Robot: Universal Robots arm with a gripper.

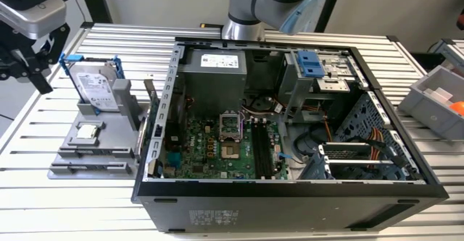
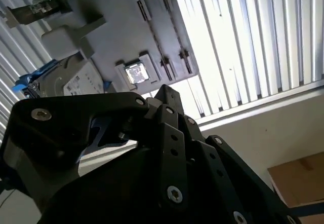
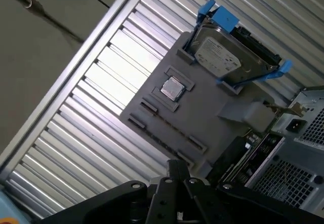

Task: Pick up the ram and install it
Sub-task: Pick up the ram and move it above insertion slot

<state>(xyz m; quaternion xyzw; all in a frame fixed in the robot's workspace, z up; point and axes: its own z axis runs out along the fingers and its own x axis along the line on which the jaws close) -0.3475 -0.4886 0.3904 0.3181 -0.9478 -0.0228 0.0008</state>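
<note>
The ram (image 3: 242, 154) is the dark narrow sticks standing on edge in the two long holders at the front of the grey fixture (image 3: 202, 117). In the exterior view the ram (image 1: 144, 135) shows as thin dark strips in the two holders at the fixture's front. My gripper (image 1: 36, 78) hangs high at the exterior view's far left, above and well apart from the fixture. In both wrist views its black fingers (image 3: 176, 171) meet at the tip with nothing between them, as at the gripper (image 2: 167, 93). The motherboard's black slots (image 1: 261, 148) lie inside the open case.
A silver hard drive in a blue frame (image 1: 94, 83) stands on the fixture, with a small square processor chip (image 1: 88, 131) in front of it. The open computer case (image 1: 290, 189) fills the table's middle. A grey bin (image 1: 438, 102) sits at the exterior view's right.
</note>
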